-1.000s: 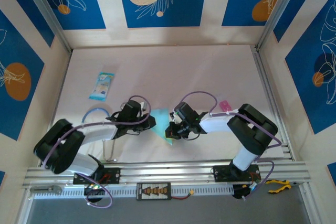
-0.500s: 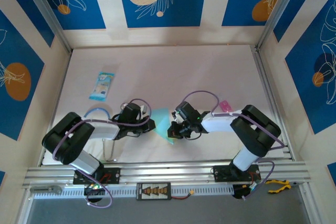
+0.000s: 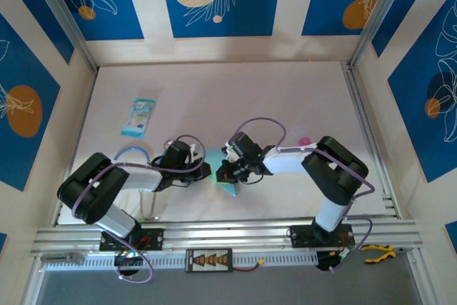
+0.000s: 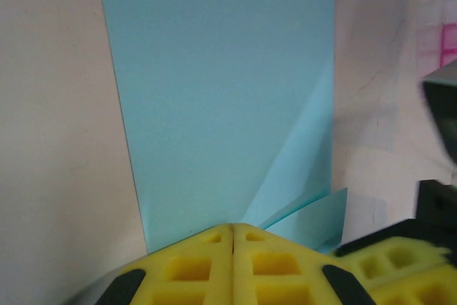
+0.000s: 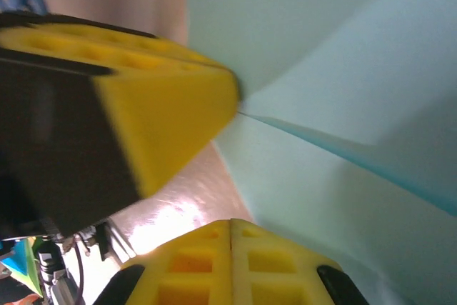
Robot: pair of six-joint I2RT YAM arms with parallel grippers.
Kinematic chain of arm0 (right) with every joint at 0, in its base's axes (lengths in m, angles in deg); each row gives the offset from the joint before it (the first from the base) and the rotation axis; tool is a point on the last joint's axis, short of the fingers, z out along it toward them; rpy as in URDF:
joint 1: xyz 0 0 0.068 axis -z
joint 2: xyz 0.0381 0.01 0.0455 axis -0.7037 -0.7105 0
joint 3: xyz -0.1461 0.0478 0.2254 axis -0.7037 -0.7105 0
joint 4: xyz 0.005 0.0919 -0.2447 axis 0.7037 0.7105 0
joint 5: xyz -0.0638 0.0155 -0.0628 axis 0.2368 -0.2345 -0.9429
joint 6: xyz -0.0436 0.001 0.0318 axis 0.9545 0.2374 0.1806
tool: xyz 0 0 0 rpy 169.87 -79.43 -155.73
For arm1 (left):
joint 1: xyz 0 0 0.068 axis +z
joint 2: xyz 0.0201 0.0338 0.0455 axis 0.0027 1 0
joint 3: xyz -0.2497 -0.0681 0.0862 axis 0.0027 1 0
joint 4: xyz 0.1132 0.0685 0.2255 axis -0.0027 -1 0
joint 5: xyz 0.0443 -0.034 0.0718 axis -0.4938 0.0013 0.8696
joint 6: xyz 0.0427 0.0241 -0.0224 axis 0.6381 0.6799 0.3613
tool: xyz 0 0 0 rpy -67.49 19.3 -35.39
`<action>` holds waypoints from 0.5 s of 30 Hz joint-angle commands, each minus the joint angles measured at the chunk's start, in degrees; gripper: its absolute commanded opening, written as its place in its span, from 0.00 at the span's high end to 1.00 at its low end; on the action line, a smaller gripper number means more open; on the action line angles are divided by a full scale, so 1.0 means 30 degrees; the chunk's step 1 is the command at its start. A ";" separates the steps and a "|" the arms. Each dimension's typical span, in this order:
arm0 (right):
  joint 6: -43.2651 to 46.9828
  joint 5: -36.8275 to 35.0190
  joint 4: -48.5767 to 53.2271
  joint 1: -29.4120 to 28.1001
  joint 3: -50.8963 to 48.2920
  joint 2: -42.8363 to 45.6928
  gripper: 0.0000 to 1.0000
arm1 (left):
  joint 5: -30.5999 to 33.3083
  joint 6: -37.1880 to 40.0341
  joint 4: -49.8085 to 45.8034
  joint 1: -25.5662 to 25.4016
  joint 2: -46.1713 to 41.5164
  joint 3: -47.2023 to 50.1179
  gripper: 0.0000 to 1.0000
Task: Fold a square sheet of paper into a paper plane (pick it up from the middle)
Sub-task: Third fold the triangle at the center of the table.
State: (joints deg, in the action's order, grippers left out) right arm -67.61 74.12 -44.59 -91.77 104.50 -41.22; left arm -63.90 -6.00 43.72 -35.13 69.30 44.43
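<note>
The square sheet of paper (image 3: 220,164) is light blue and lies partly folded on the table between my two grippers. In the left wrist view the paper (image 4: 221,91) spreads ahead, with a loose flap lifting at its right side. My left gripper (image 4: 233,229) is shut, its tips resting on the sheet's near edge where the folds meet. My right gripper (image 5: 230,223) is also shut, low over the paper (image 5: 343,198), facing the left gripper's yellow finger (image 5: 168,108). From above, the left gripper (image 3: 206,171) and right gripper (image 3: 222,172) nearly meet.
A blue-and-white printed packet (image 3: 138,116) lies at the far left. A small pink item (image 3: 302,139) sits beside the right arm. A blue cable loop (image 3: 133,151) lies by the left arm. Aluminium rails (image 3: 228,232) run along the near edge, and walls close the sides.
My right gripper has slid left across the paper toward the left gripper. The left arm's elbow has shifted right; its gripper has stayed at the sheet's left edge.
</note>
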 commanded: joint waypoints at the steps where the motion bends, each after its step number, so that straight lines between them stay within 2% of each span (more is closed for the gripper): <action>1: 0.0008 0.0154 0.0528 -0.0131 -0.0562 -0.0168 0.97 | 0.1071 0.0187 -0.1093 0.0178 0.1104 0.0629 0.94; 15: -0.0038 -0.0626 0.0947 0.0072 -0.7051 0.5102 0.97 | 0.1324 -0.0080 -0.0924 0.0264 0.0916 0.1075 0.95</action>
State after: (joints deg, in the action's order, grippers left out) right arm -67.61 73.64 -47.71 -91.94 86.86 -27.34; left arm -63.98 -6.22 45.40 -35.02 69.41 45.28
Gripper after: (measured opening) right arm 0.057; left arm 0.052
